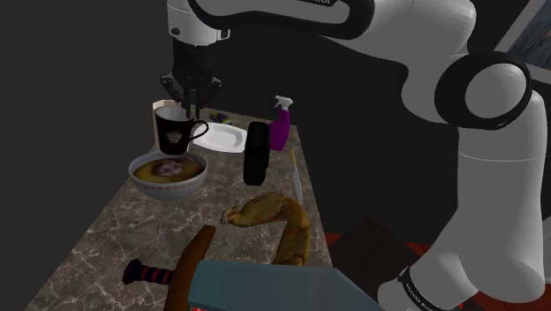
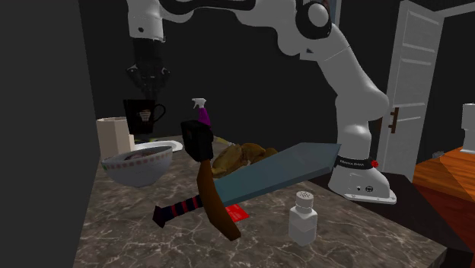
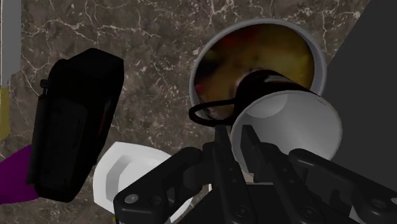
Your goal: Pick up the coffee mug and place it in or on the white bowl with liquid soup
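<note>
Clearly the carry is in hand: the black gripper is clamped on the rim of the dark mug. The mug hangs upright above the marble counter, near the rim of the white soup bowl, at about twelve o'clock from it in the shoulder view. Next, I judge, comes a short shift over the bowl's middle, a slow lowering, then release.

The mug hides part of the bowl; the spray bottle is cropped.
</note>
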